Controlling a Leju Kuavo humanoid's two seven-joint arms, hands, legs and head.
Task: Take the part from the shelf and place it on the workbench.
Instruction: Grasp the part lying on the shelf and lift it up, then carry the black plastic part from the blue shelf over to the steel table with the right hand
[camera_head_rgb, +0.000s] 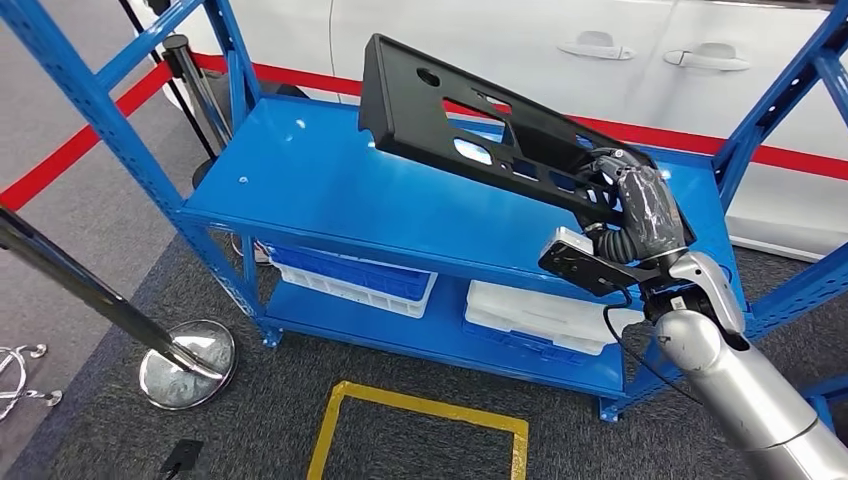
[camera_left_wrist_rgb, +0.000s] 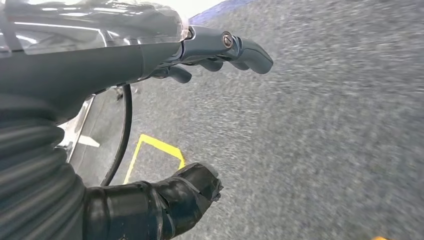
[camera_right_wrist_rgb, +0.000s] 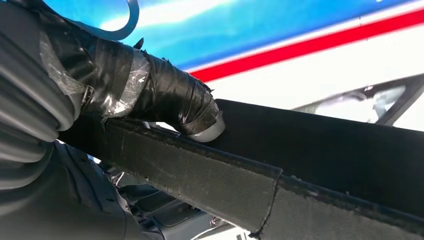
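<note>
Because we grip one end, our right hand (camera_head_rgb: 640, 215) clamps the black part (camera_head_rgb: 470, 125) tilted above the blue shelf (camera_head_rgb: 330, 190) for carrying; our left hand (camera_left_wrist_rgb: 150, 125) hangs with fingers apart, holding nothing.

Chrome stanchion base (camera_head_rgb: 187, 362) (grey carpet (camera_head_rgb: 270, 420))
</note>
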